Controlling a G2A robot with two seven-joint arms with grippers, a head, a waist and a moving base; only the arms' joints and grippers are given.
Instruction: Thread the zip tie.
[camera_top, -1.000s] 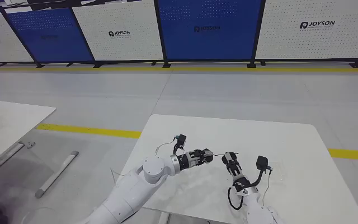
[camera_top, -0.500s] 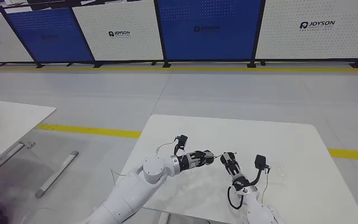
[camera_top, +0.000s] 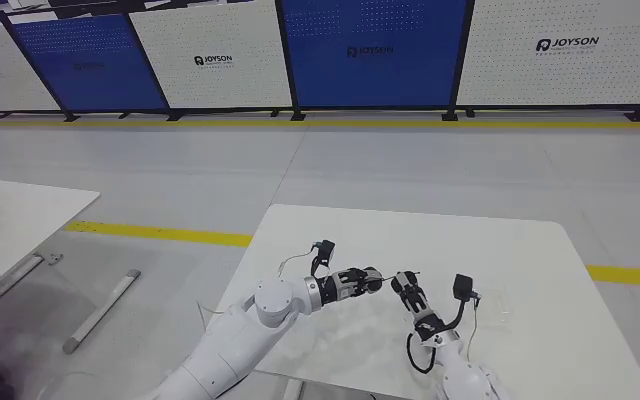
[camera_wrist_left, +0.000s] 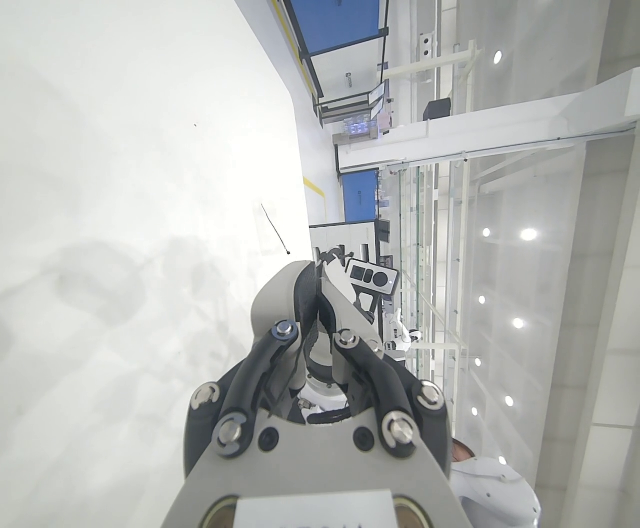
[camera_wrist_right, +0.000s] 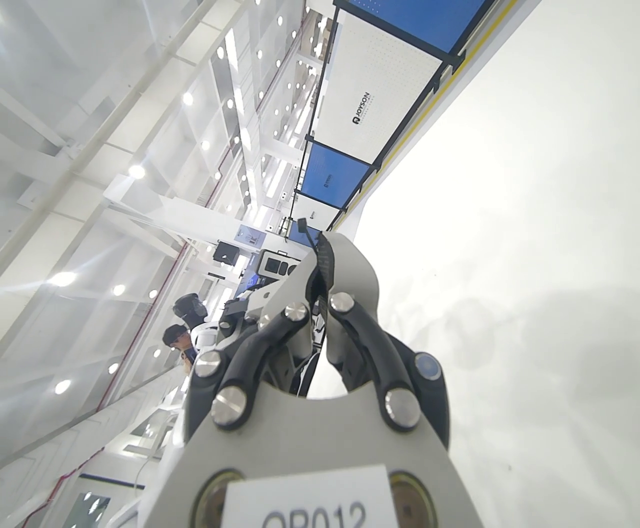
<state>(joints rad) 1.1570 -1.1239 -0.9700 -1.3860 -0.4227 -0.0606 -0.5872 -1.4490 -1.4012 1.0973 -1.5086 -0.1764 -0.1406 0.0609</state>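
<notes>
Gripping the tie (camera_wrist_right: 303, 224) in our right tool (camera_wrist_right: 321, 242), left tool (camera_wrist_left: 317, 265) clenched just beside it, we judged no loop formed; threading not yet done.

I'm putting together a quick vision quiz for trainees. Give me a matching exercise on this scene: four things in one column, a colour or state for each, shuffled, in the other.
1 zip tie
2 table
3 floor stripe
4 right claw

a white
b shut on the zip tie
c black
d yellow

Pairs: 1-c, 2-a, 3-d, 4-b
</notes>
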